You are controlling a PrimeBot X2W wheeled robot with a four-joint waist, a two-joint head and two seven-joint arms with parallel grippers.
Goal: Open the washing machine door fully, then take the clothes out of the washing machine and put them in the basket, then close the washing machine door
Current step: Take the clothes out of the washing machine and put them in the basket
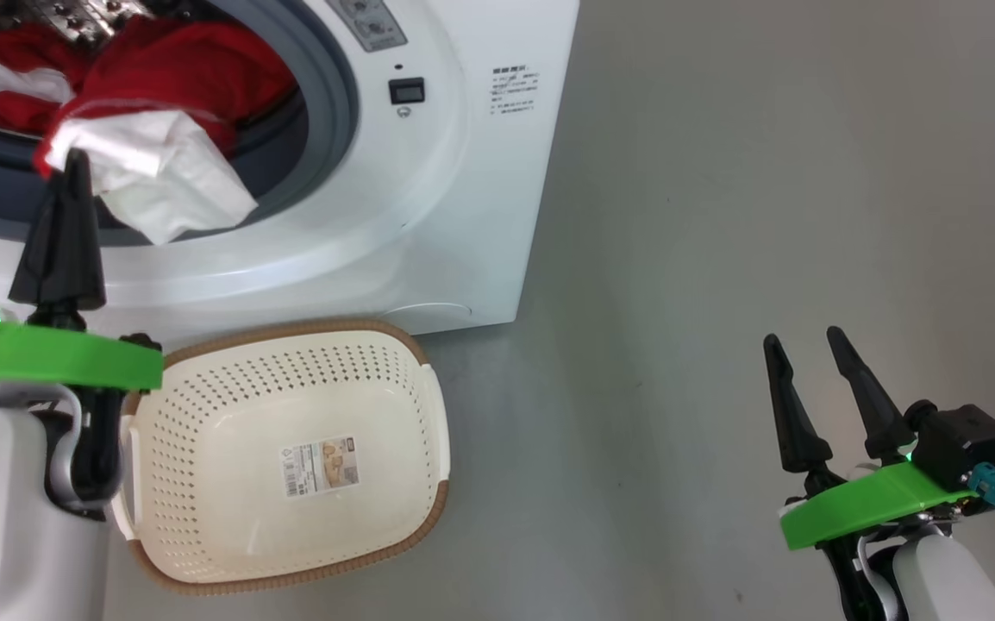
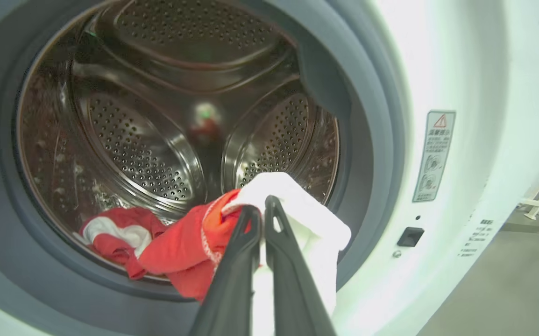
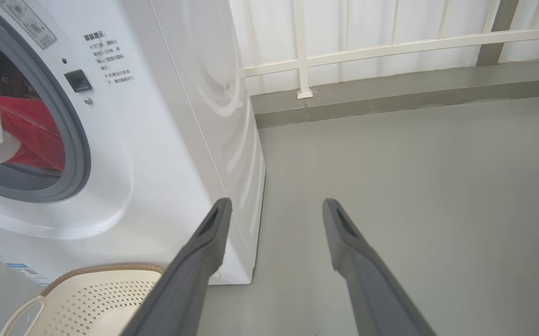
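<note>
Pinching the clothes point(image 2: 180, 252) at the washer's point(image 2: 437, 70) mouth, the left claw point(image 2: 261, 208) is shut on them (by their white trim); the right claw point(image 1: 802, 338) gapes, well apart.

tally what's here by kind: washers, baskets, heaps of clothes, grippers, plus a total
washing machine: 1
basket: 1
clothes heap: 1
grippers: 2 (left gripper shut on the clothes heap, right gripper open)
total: 5
</note>
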